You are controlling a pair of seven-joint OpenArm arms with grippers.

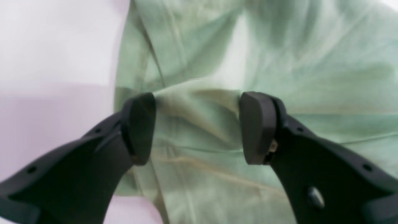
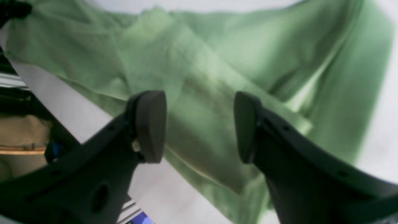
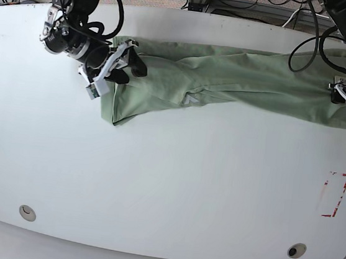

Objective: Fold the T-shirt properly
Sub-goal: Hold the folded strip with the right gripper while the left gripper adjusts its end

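The pale sage-green T-shirt (image 3: 228, 79) lies bunched in a long wrinkled strip across the far part of the white table (image 3: 166, 185). My right gripper (image 3: 128, 68) is at the strip's left end. In the right wrist view this gripper (image 2: 199, 126) is open, with the shirt (image 2: 205, 62) just under its spread fingers. My left gripper (image 3: 344, 94) is at the strip's right end. In the left wrist view it (image 1: 197, 127) is open, and a raised ridge of the shirt (image 1: 199, 102) lies between its pads near the cloth's edge.
A red-and-white rectangular marker (image 3: 334, 195) sits on the table at the right. Two round holes (image 3: 26, 213) (image 3: 297, 250) are near the front edge. Cables (image 3: 262, 8) run behind the back edge. The table's edge (image 2: 56, 90) shows in the right wrist view.
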